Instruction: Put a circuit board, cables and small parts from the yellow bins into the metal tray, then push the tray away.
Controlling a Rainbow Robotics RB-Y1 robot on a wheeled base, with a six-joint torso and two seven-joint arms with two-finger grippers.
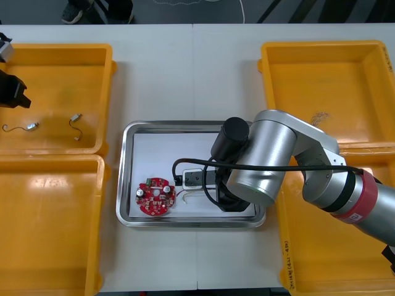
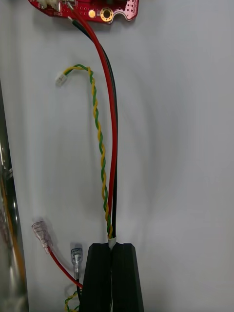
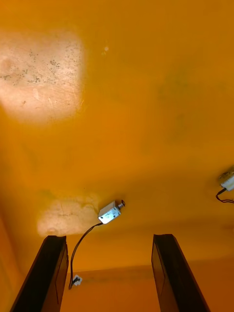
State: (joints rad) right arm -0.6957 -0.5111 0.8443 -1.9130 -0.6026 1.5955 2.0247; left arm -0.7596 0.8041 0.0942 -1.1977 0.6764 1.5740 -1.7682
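Right pincer (image 2: pixel 112 246) is low in the tray (image 1: pixel 126 179), clamped on cables (image 2: pixel 113 146) that reach the board (image 1: pixel 155 197); rising without letting go would likely drag the cables out. Left pincer (image 3: pixel 108 238), fingers apart, hovers over a small part (image 3: pixel 110 212) in a bin (image 1: pixel 92 55); its thin wire might snag.

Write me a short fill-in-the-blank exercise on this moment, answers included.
1. The round red circuit board lies inside the metal ____.
2. The right gripper is shut on thin ____ above the white lining.
3. The left gripper hangs ____ over a small metal part in the far left yellow bin.
Missing words: tray; cables; open.
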